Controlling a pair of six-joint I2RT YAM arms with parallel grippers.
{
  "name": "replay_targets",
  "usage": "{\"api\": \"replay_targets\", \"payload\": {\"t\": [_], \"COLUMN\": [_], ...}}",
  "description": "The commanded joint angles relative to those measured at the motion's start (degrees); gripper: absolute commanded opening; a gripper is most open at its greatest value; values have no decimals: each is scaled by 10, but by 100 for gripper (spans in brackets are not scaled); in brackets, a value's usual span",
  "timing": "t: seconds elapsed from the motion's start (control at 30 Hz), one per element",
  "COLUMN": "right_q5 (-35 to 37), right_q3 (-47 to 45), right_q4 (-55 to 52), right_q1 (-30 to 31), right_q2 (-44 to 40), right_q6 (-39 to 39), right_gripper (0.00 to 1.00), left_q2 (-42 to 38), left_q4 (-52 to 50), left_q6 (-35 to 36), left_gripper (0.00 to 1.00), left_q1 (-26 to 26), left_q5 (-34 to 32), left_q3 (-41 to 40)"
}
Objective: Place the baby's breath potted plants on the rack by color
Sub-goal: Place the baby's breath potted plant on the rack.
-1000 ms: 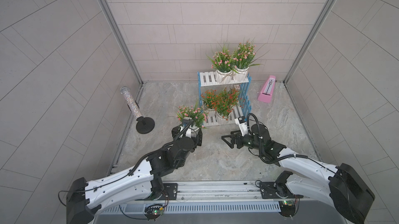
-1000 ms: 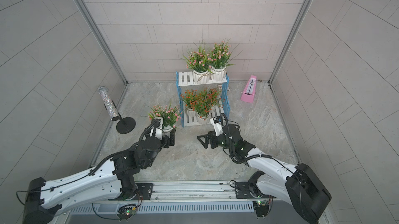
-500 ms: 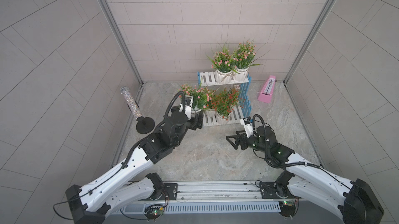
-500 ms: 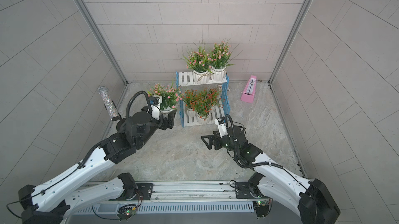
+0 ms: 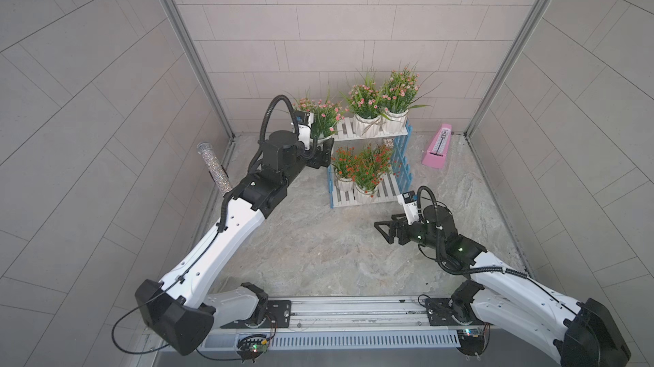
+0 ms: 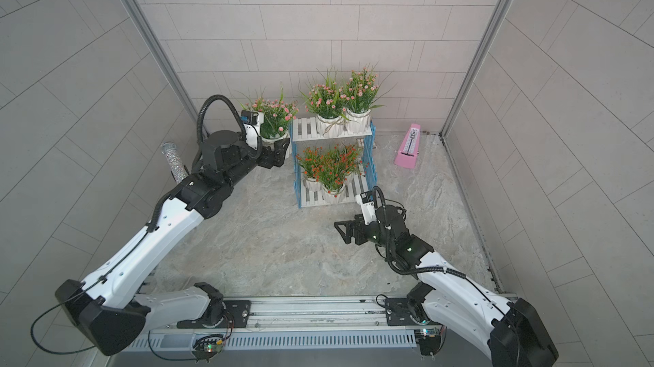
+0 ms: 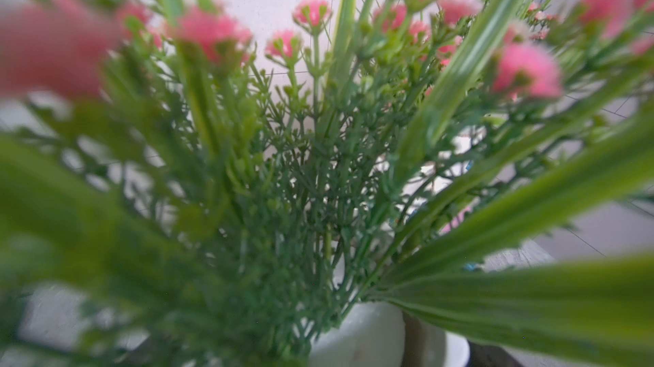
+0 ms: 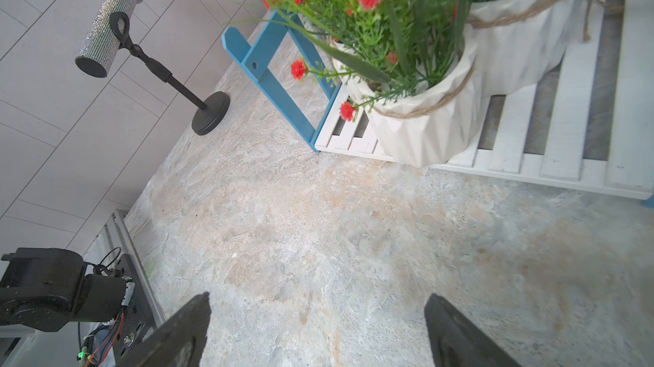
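While the left claw (image 5: 322, 153) clamps a pink baby's breath potted plant (image 5: 320, 123) just left of the upper shelf of the rack (image 5: 403, 167), above frame centre, we see the right claw (image 5: 384, 232) spread apart, empty, over the worktop (image 5: 318, 248), lower right.

One rack (image 5: 345, 130) stands in both top views. Three pink-flowered plants (image 5: 364, 100) (image 5: 398, 91) (image 5: 322, 117) show: two on its upper shelf, one at that shelf's left end. On its lower shelf two orange-red-flowered plants (image 5: 343, 163) (image 5: 371, 168) can be told apart; their leaves hide whether there is a third. One pink metronome (image 5: 437, 147) sits right of the rack and one glittery microphone (image 5: 212, 167) left of it. Two robot arms (image 5: 226, 234) (image 5: 513, 276) reach in from the rack's front.
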Motion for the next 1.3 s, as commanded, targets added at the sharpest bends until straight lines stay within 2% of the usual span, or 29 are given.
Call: {"api": "replay_targets", "payload": {"t": [0.0, 0.5, 0.8, 1.27], "right_q5": [-2, -10, -7, -5], "right_q3": [8, 4, -1, -3], "right_q4": [-12, -16, -27, -21], "right_q1": [-8, -27, -32, -33], "right_q2": [-3, 1, -12, -16], "right_q6": [-12, -15, -17, -9], "right_gripper": [97, 97, 96, 97], "left_q2": [29, 186, 238, 277], "left_q4": [70, 120, 111, 111], "left_q6": [11, -16, -12, -20], "left_gripper": [80, 80, 80, 80], "left_q1": [13, 32, 32, 24], "left_q5": [36, 20, 17, 26], "left_q3": [55, 183, 231, 253]}}
